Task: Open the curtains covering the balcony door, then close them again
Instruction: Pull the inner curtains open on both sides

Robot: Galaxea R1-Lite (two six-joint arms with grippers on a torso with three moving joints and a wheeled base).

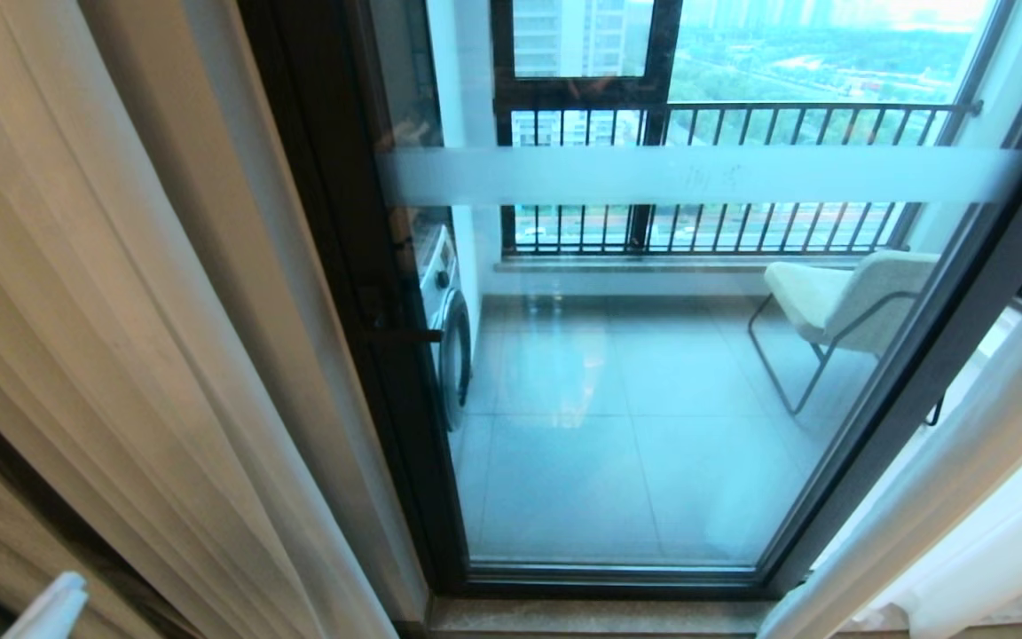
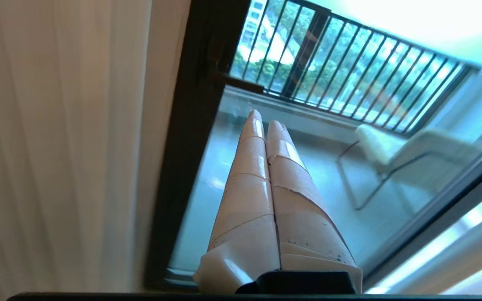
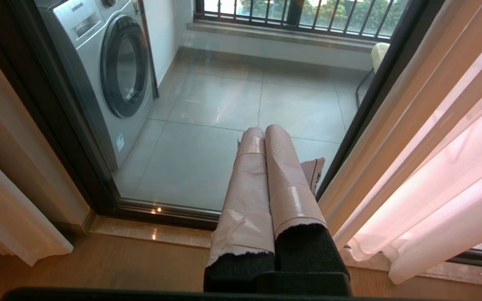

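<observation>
The balcony door [image 1: 697, 355], glass in a dark frame with a frosted stripe, stands uncovered in the middle of the head view. The curtains hang gathered at both sides: pale folds on the left [image 1: 121, 355] and a sheer white panel at the lower right [image 1: 963, 479]. My left gripper [image 2: 266, 121] is shut with nothing in it. It points at the glass just beside the left folds [image 2: 57, 146] and the door's dark frame [image 2: 191, 146]. Only its tip [image 1: 50, 608] shows in the head view's bottom left corner. My right gripper [image 3: 264, 131] is shut and empty, held low before the door's bottom rail, left of the sheer curtain [image 3: 454, 179].
Behind the glass are a washing machine [image 3: 111, 71] at the left, a pale chair [image 1: 839, 302] at the right, a tiled floor and a black-barred railing [image 1: 724, 177]. A stone sill [image 3: 149, 232] and wooden floor [image 3: 98, 271] lie before the door.
</observation>
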